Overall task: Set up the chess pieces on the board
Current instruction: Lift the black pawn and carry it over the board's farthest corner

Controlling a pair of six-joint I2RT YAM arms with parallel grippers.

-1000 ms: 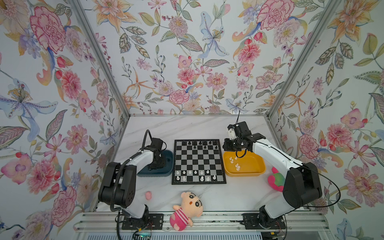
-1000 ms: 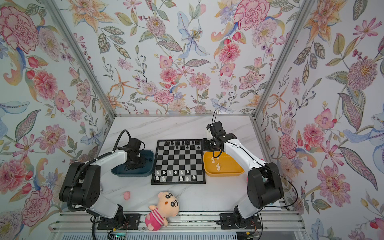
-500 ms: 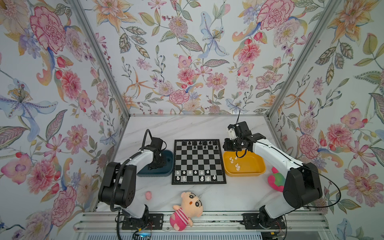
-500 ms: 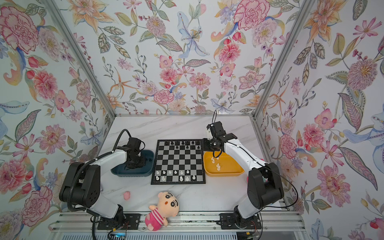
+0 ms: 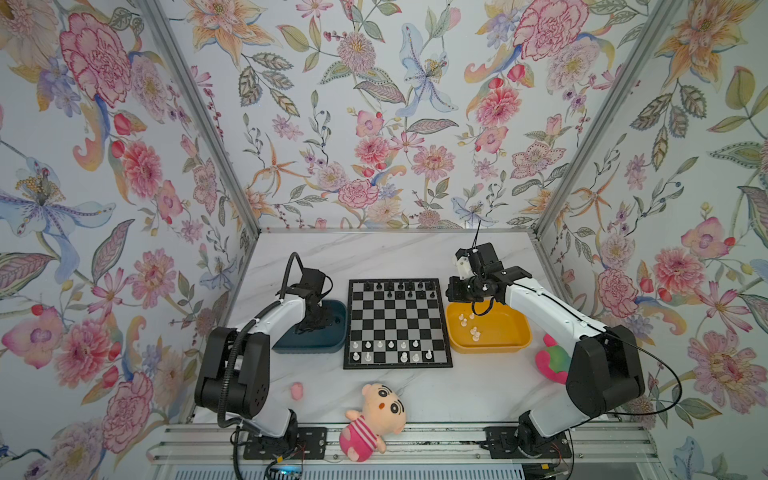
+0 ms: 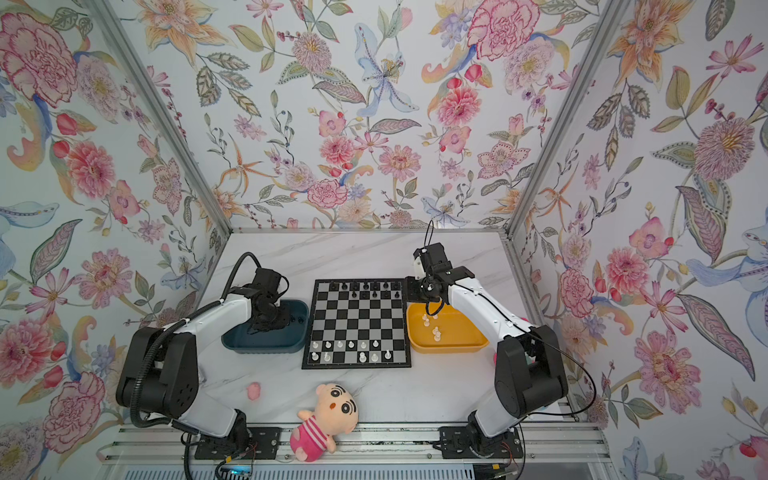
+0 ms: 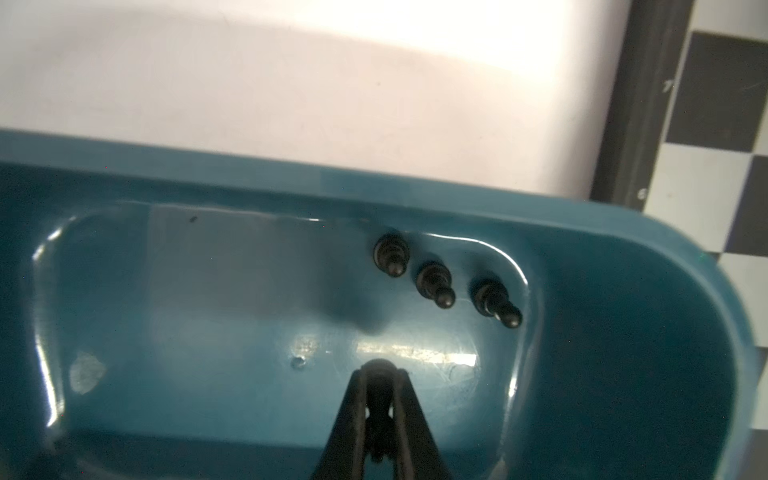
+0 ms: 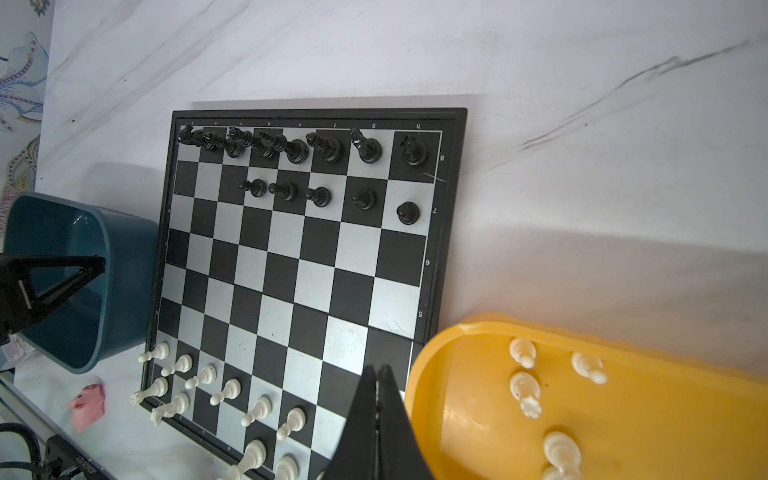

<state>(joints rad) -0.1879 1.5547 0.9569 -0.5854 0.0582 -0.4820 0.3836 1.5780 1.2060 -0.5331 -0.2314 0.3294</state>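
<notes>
Reaching down into the blue tray [image 7: 415, 189], the left gripper [image 7: 380, 370] has its fingers drawn together on a small black piece [image 7: 379, 366]. Only its rounded top shows between the tips, so I cannot tell which kind it is. In both top views this gripper is covered by its own wrist, and the grip is not visible there. Three black pawns [image 7: 434, 284] are near one corner of the same tray, apart from the fingers; whether they stand or lie is hard to say.

The right gripper [image 8: 377, 370] is fully closed and holds nothing. Its tips show in front of the edge of the board [image 8: 299, 270], just beside the rim of the yellow tray [image 8: 457, 374]; they are well above the table.

The board lies flat on the table between the two trays. The black pieces [image 8: 291, 145] on it overlap at one end of the back row, so counting them is not possible. The white pieces [image 8: 199, 376] on it, and the loose white pieces [image 8: 524, 390] in the yellow tray, are partly cut off by the picture edge.
</notes>
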